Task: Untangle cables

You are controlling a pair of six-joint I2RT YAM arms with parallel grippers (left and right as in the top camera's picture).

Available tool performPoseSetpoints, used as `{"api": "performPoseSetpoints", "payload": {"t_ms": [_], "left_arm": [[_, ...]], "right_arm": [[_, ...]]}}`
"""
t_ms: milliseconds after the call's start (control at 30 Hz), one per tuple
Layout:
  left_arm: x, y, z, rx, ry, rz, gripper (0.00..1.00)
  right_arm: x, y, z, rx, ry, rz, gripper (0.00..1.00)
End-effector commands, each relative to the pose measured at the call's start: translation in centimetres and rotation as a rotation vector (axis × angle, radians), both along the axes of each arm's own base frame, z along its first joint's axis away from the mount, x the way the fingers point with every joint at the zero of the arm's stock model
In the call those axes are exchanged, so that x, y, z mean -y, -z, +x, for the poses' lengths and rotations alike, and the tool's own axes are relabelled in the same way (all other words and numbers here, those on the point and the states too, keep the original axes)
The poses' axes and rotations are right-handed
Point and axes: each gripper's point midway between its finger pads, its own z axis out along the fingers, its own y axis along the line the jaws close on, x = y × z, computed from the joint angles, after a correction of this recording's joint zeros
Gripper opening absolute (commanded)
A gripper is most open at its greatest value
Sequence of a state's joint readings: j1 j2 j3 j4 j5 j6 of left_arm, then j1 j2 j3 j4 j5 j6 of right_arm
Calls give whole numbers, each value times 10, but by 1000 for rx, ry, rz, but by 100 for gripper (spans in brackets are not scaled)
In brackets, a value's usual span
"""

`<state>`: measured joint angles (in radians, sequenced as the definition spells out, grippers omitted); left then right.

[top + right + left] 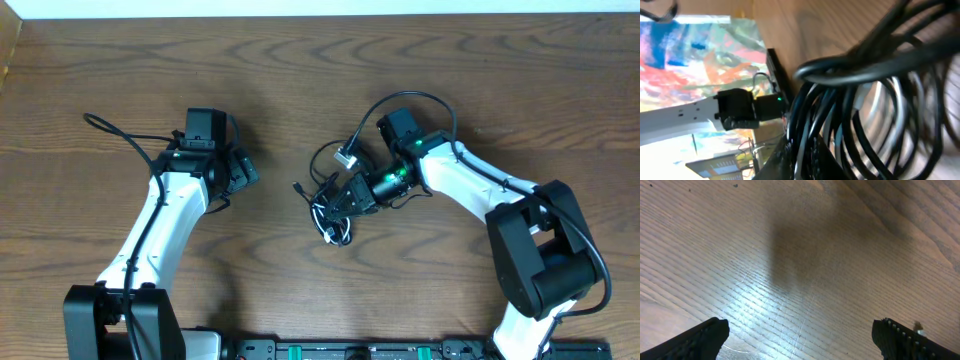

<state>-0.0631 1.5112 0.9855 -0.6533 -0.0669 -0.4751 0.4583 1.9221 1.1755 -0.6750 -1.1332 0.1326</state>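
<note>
right gripper (337,206) closed, seemingly pinching the looped black cable (325,222); white cable (346,158) just beside it. left gripper (801,337) gapes wide above the table (790,255).

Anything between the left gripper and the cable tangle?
Nothing. The overhead view shows only bare table between the left gripper and the cables.

Mid-table (300,60), cables (330,226) heaped at right fingers (340,200), left fingers (243,172) well apart leftward
</note>
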Motion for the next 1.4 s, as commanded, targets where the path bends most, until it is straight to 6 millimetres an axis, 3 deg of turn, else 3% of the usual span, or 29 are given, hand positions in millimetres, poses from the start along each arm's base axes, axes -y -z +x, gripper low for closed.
{"api": "performPoseSetpoints", "payload": {"t_ms": [0,300,500,667,933,1033,1167,1367], "left_arm": [[-5,6,-6,-22,-23,20,98],[-5,7,-6,-22,-26,19,98],[-5,7,-6,-22,-26,19,98],[-5,6,-5,-20,-26,19,98],[-5,6,-5,-19,-25,15,98],[-5,6,-5,-19,-25,15,98],[-4,7,-5,-19,-23,9,98],[0,7,-4,-14,-17,-10,98]], "right_arm": [[22,35,7,13,45,-201,7],[69,55,16,-2,100,-371,13],[76,60,16,-24,125,-425,22],[82,49,21,-67,176,-449,35],[133,47,28,-13,266,-806,41],[126,43,30,-10,270,-764,39],[101,32,36,-24,276,-611,16],[86,27,47,-30,326,-554,11]]}}
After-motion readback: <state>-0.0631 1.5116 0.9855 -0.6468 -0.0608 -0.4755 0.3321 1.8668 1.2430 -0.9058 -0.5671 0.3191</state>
